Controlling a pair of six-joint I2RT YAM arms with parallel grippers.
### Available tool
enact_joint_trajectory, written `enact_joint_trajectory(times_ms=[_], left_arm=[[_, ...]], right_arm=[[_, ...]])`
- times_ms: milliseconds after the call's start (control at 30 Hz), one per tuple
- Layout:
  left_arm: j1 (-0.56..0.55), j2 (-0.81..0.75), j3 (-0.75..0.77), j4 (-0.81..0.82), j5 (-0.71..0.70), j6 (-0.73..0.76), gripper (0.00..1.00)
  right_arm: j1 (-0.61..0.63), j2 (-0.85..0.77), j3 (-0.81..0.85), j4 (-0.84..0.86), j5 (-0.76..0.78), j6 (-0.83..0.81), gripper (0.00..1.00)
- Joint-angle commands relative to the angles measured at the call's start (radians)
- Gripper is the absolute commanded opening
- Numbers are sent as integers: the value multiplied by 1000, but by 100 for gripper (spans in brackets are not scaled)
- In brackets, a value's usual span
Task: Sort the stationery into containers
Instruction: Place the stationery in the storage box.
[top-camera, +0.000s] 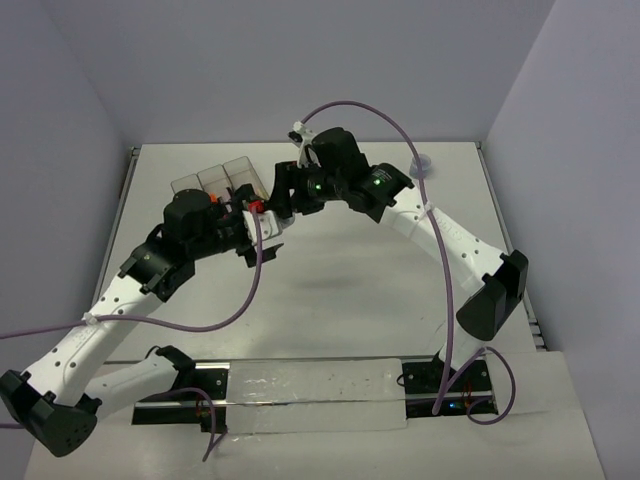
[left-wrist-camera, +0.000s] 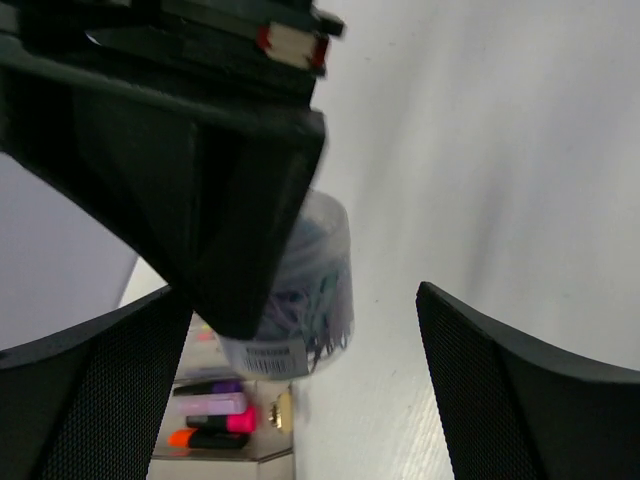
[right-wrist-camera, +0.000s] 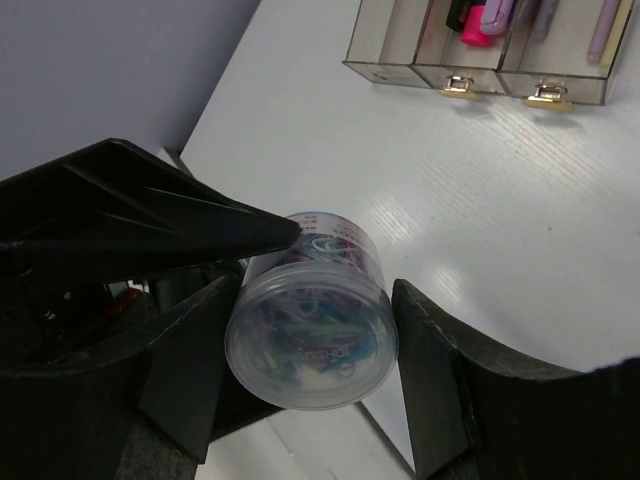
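Surface: white table (top-camera: 330, 300) between plain grey walls (top-camera: 300, 60), with both arms reaching toward its far left part.
Containers: three clear smoky bins (top-camera: 200, 185) joined in a row at the far left of the table, open tops up and small brass-coloured tabs on the near ends.
Right claw (right-wrist-camera: 312, 300): partly spread and pinching the tub of paper clips across its round body, one finger on each side.
Left claw (left-wrist-camera: 302, 295): spread as wide as it goes and holding nothing. The tub sits in the gap ahead of its fingers. One finger reaches close to the tub's rim, but contact cannot be told.
Tub of paper clips (right-wrist-camera: 310, 330): clear, round and full of coloured clips, carried off the table. Its flat end faces the right wrist camera, so its axis appears to run roughly along that claw's fingers.
Key relation: the bins lie ahead of the right claw and well apart from it, beyond the tub. This arm has the load, but it looks set to hand it to the left claw to carry there.
Markers (left-wrist-camera: 215, 405): purple, pink and orange, lying lengthwise in one bin, with thin sticks in another.
Likely step: the tub is not yet binned.
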Motion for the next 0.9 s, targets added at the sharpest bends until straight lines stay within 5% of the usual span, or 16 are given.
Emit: enact_joint_trajectory(times_ms=[0,267,500,767,867], left_arm=[[-17,50,77,90,-27,-214,99],[-20,73,86,144,-85,-259,99],[-20,93,109,101,-114,-191,83],[-21,50,73,74,-103,-142,96],[-20,42,68,78,-114,-144,89]], right_arm=[[26,-49,-6,87,-14,25,0],[30,-54,5,84,-12,22,0],[29,-48,19,79,-16,21,0],[29,-53,32,94,-32,36,0],[30,-57,29,99,-40,40,0]])
